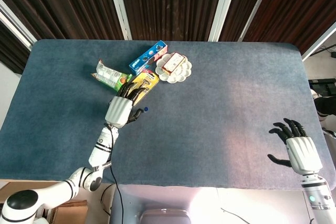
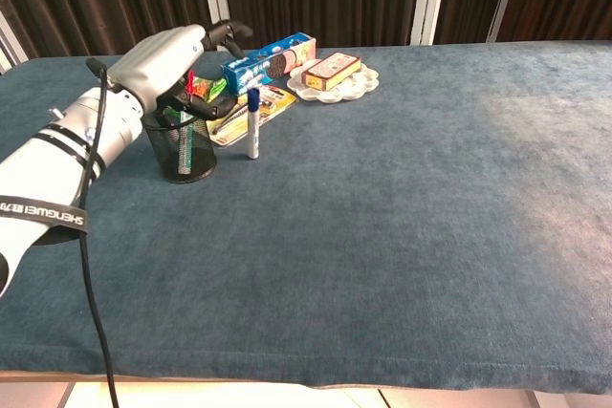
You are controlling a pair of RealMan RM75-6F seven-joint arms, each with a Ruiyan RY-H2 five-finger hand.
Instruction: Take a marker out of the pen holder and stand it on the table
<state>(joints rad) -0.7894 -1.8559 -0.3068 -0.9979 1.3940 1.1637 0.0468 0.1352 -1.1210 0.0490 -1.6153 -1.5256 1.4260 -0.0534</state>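
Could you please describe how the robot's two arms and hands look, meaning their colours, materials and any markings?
Each robot hand, left robot hand and right robot hand, has a silver-white back shell and black fingers. The left arm is white with black bands, white lettering and a black cable alongside.

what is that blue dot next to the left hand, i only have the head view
observer: It is the cap of the blue marker, seen end on. The chest view shows it standing upright on the table.
operator: is the hand holding it
observer: No, the left hand is apart from it, above the pen holder.
operator: anything in the holder
observer: Yes, a red marker sticks out of it.
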